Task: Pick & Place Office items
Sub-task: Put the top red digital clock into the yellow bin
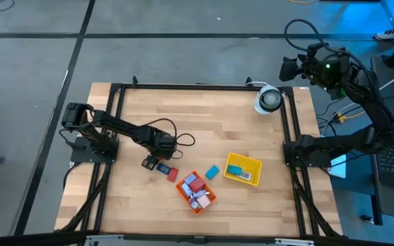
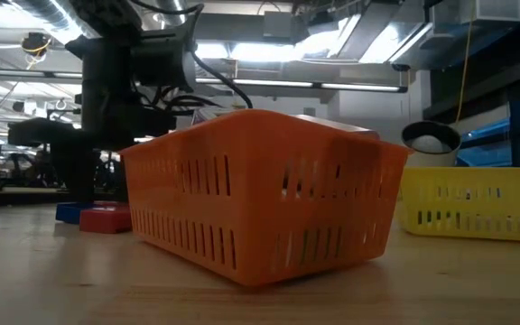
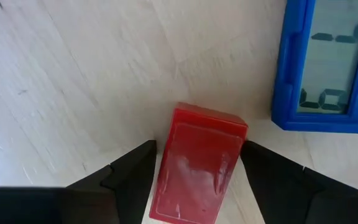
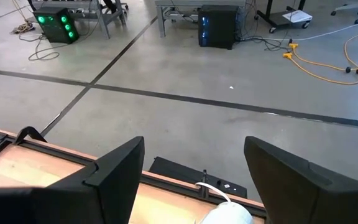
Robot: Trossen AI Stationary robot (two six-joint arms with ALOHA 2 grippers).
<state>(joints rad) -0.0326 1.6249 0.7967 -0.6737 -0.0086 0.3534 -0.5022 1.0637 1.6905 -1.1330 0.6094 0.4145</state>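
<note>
Overhead, a wooden table (image 1: 204, 123) inside a black frame, seen straight down. Left gripper (image 1: 157, 161) low over the tabletop at centre-left, arm stretched in from the left edge. Between its two dark fingers (image 3: 129, 177), a small red block (image 3: 199, 163) lying flat on the wood, fingers spread just wider than the block, one on each side, contact not clear, nothing lifted. Just beside the red block, a blue-framed piece (image 3: 321, 65) with a pale digital display, also flat on the table. Nearby towards the front, an orange basket (image 1: 197, 191) heaped with more small office items (image 1: 194, 187) in red, pink and blue. One teal block (image 1: 212, 171) loose on the wood between the orange basket and a yellow basket (image 1: 243, 168). Inside the yellow one, a small blue piece against the front wall. Right gripper (image 4: 191, 180) parked high beyond the far right corner, fingers wide apart, holding nothing. Near that corner, a white round object (image 1: 268, 99).
</note>
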